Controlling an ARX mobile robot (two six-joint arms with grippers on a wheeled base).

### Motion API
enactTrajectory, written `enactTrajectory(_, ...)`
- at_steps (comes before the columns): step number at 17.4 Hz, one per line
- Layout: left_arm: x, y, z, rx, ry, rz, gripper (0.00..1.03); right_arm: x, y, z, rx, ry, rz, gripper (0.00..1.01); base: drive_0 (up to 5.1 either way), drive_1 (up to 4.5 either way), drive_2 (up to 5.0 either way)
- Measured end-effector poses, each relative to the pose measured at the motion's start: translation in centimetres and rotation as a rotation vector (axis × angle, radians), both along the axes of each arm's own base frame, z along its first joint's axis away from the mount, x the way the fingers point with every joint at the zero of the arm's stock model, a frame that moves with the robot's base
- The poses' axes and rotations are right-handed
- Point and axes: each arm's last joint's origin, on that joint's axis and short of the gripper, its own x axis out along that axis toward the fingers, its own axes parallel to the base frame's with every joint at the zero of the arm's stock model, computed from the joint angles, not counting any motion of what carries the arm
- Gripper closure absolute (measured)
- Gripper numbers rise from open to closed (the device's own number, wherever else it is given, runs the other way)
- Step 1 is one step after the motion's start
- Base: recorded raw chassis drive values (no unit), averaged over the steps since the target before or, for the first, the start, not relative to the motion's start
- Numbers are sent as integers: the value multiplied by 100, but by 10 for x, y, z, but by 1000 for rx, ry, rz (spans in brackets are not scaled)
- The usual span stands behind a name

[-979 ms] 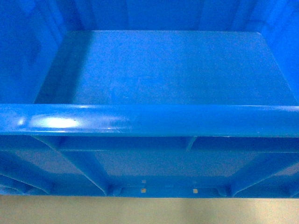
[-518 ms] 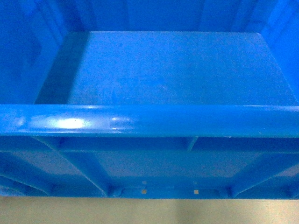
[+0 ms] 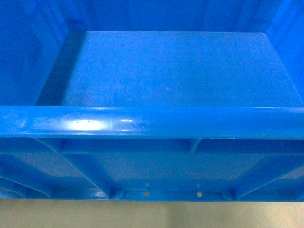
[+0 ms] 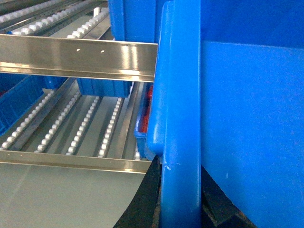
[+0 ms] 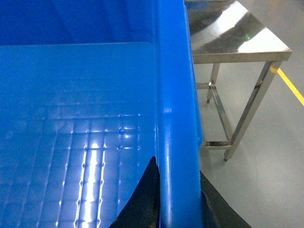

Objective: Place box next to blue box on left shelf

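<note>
The box (image 3: pixel 166 66), a large bright-blue open crate, fills the head view, with its near rim (image 3: pixel 152 122) running across the middle. My left gripper (image 4: pixel 179 192) is shut on the box's left rim (image 4: pixel 180 95), one black finger on each side of it. My right gripper (image 5: pixel 178 192) is shut on the right rim (image 5: pixel 173 95) in the same way, beside the grid-textured floor (image 5: pixel 71 142). In the left wrist view, other blue boxes (image 4: pixel 102 86) sit on the roller shelf (image 4: pixel 71 128); I cannot tell which one the task means.
Steel rails (image 4: pixel 76 57) cross the front of the roller shelf at two levels, close to the box's left side. A steel table (image 5: pixel 237 38) stands on the grey floor to the right of the box. A yellow floor line (image 5: pixel 289 85) runs past it.
The bright reflection on the near rim has slid to the right and the shadow on the left of the box's floor has narrowed. The box itself has hardly shifted in view.
</note>
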Motion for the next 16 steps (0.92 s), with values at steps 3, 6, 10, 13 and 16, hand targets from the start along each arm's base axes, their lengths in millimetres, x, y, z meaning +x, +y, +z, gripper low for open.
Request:
enactTrajectory(3,0,0,1,-1,-6,0,94,0,0,0,1,-3,0,91,-504,241,241)
enactTrajectory(6,0,0,0,0,-3,0,94,0,0,0,0,0,-1,91,-499,246,246)
enactTrajectory(10,0,0,0,0,0,0,94,0,0,0,0,-1,0,91,-504,241,241)
enactTrajectory(13,0,0,0,0,-1,0,94,0,0,0,0,0,0,91,-507,194,266)
enactTrajectory(16,0,0,0,1,2,0,94,0,0,0,0,1,0,92,-473,136,361)
